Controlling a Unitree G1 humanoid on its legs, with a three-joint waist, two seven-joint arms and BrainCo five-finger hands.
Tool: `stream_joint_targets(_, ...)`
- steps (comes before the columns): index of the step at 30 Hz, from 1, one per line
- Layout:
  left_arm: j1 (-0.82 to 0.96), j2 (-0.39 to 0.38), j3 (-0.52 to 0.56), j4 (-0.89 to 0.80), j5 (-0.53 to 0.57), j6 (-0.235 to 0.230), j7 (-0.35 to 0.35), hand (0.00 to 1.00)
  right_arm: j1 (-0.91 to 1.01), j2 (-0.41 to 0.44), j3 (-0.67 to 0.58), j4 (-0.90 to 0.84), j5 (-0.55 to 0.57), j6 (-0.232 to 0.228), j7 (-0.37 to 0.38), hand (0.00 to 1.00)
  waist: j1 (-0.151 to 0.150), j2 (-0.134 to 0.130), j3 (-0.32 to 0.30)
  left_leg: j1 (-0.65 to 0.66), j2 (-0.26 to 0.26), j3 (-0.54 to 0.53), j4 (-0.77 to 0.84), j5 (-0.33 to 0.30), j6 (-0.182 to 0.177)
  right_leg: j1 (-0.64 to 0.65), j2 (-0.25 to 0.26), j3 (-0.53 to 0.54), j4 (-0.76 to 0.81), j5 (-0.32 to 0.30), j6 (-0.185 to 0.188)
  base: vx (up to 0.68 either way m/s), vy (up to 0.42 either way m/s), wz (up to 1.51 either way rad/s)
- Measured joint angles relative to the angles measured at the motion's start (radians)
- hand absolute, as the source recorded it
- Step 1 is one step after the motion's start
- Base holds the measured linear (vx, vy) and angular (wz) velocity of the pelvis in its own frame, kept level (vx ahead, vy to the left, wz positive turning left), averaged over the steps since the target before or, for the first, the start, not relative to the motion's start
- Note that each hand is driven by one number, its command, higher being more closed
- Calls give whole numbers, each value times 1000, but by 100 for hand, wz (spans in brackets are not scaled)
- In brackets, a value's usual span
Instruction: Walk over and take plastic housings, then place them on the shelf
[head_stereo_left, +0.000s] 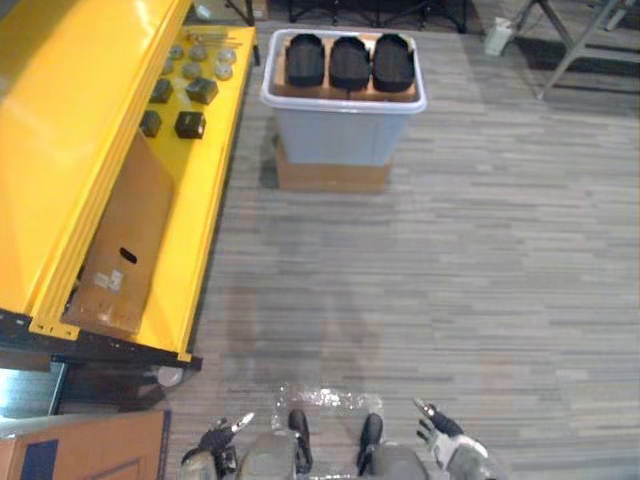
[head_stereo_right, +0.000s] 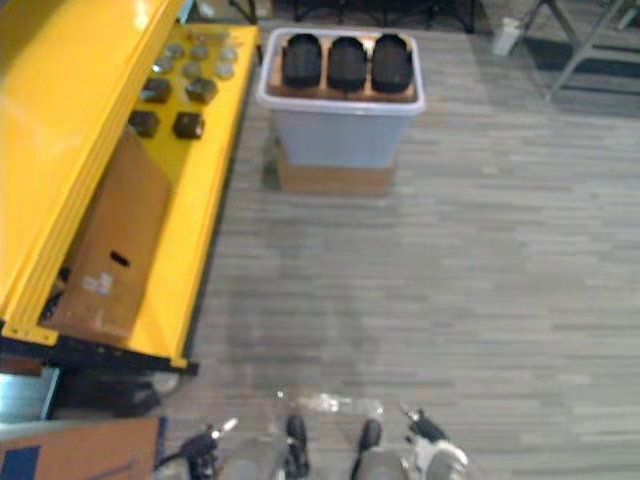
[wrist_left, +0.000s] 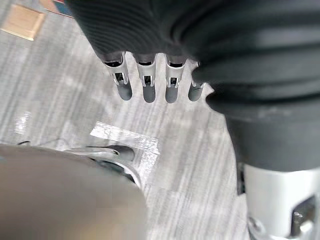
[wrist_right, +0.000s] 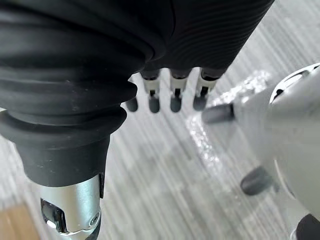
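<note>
So, both hands are empty. The left hand hangs low at the robot's side, and in its wrist view the fingers run out straight in a row, spread a little and pointing down at the floor, with nothing between them. Same deal with the right hand: its fingers are straight and loose over bare floor, not touching anything.

The three black plastic housings are well ahead of both hands, roughly in line with the gap between them. They sit side by side in a row on a brown cardboard insert inside a pale grey bin, each one open side up as far as I can tell. The bin stands on a flat cardboard box on the floor.

The yellow shelf is ahead of the left hand and out past its outer side, running away from the robot. Its far end comes up just beside the bin. On its lower level, at the far end, there are a few small dark blocks and, beyond them, some round silvery parts. Nearer to the left hand, a brown cardboard sheet with a slot in it leans tilted on that same level. An orange-brown carton sits close beside the left hand, on its outer side. Far ahead of the right hand, a small white container stands on the floor.
</note>
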Motion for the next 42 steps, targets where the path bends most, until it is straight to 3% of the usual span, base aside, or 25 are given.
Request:
stream_joint_targets(7, -21, 0, -43, -26, 2, -20, 7, 0, -8, -2, 29, -2, -1, -18, 5, 0, 3, 12, 39, -66, 17, -35, 111, -48, 1, -36, 4, -7, 72, -47, 2, -54, 3, 9)
stream_joint_targets(17, -20, 3, -86, -26, 9, -60, 41, 0, 14, 6, 81, -1, -12, -43, 12, 0, 6, 12, 43, -42, 28, -69, 132, -50, -2, -1, 7, -29, 106, -61, -3, -60, -18, 8)
stream_joint_targets(22, 13, 2, -87, -26, 20, -60, 49, 0, 40, 13, 98, -1, -12, -42, 0, 0, 11, 20, 13, 0, 26, -62, 119, -50, -3, 37, 6, -26, 97, -61, -3, -5, 4, -2)
stream_joint_targets(25, 59, 2, -80, -20, 83, -58, 50, 0, 67, 13, 98, -1, -14, -37, -13, 0, 13, 27, -27, 11, 29, -51, 114, -53, -3, 40, 8, -16, 89, -61, -3, -2, 5, -13)
stream_joint_targets(28, 113, -5, -79, -18, 99, -53, 46, 0, 94, 4, 89, 0, -12, -18, -25, 0, 12, 38, -56, 9, 45, -41, 145, -83, 3, 38, 16, -6, 109, -74, 0, 18, 24, -13)
stream_joint_targets(30, 123, -7, -61, -18, 131, -47, 45, 0, 117, -1, 56, -6, -3, -9, -27, 0, 9, 30, -56, 6, 44, -52, 211, -140, 35, 2, -14, -7, 269, -157, 30, -5, 47, 13)
stream_joint_targets(31, 123, -7, -61, -17, 135, -44, 45, 0, 119, -4, 44, -9, -1, -7, -26, 0, 8, 29, -55, 6, 46, -56, 227, -156, 49, -26, -22, -2, 343, -163, 32, -4, 40, 14)
stream_joint_targets(33, 127, 1, -60, -18, 158, -41, 46, 0, 126, -7, 25, -30, 7, 3, -24, 0, -1, 33, -49, 11, 59, -68, 274, -192, 59, -160, -57, 31, 638, -155, 23, 23, 47, 12)
stream_joint_targets(34, 121, 5, -56, -19, 157, -37, 47, 0, 130, 0, 5, -35, 8, 14, -24, 0, -1, 15, -50, 27, 61, -68, 282, -204, 57, -187, -70, 34, 685, -171, 13, 76, 2, 11)
stream_joint_targets(36, 123, 2, -37, -20, 153, -28, 52, 0, 149, 16, -41, -39, 15, 32, -19, 0, 5, 7, -50, 45, 82, -70, 290, -223, 46, -212, -60, 36, 644, -189, 19, 141, -77, 0)
stream_joint_targets(38, 110, -9, -29, -21, 151, -10, 55, 0, 175, 26, -95, -36, 20, 48, -18, 0, 0, 11, -51, 43, 107, -93, 301, -239, 17, -233, -30, 38, 475, -177, 35, 177, -75, 10)
stream_joint_targets(39, 103, -9, -27, -22, 151, -8, 62, 0, 203, 38, -130, -35, 19, 65, -18, 0, 2, 11, -51, 45, 119, -101, 304, -252, 3, -235, -20, 39, 360, -163, 54, 198, -80, 11)
stream_joint_targets(42, 103, -26, 22, -22, 146, 4, 96, 0, 285, 70, -193, -33, -13, 114, -17, 0, 0, 12, -51, 99, 125, -98, 305, -305, -45, -238, -17, 40, 220, -78, 40, 335, -162, -1)
